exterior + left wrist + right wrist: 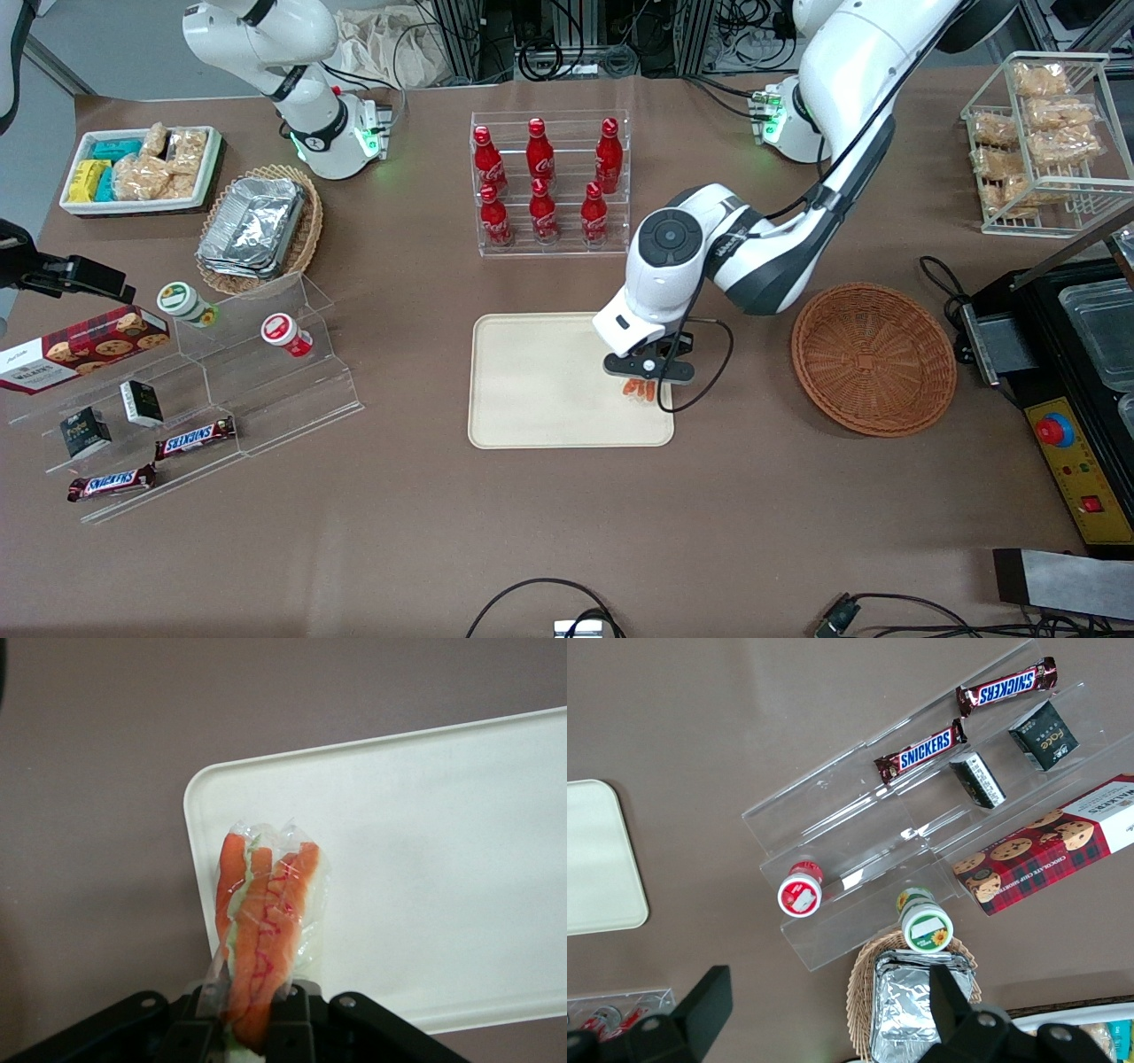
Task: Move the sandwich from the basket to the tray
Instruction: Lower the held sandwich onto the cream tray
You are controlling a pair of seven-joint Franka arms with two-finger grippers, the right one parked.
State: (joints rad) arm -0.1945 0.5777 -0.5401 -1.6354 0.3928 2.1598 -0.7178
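Note:
The sandwich [266,921], wrapped in clear plastic with orange and green filling showing, hangs over the corner of the cream tray [443,859]. My left gripper [251,1014] is shut on it, black fingers pressing its wrapped lower end. In the front view the gripper [645,377] hovers over the tray [540,381] at its edge toward the working arm's end, and the orange of the sandwich [640,388] peeks out under it. The round brown wicker basket [873,357] sits empty beside the tray, toward the working arm's end of the table.
A clear rack of red bottles [549,182] stands farther from the front camera than the tray. An acrylic step stand with snacks [177,390] and an oval basket of foil trays [259,229] lie toward the parked arm's end. A black machine [1072,354] flanks the round basket.

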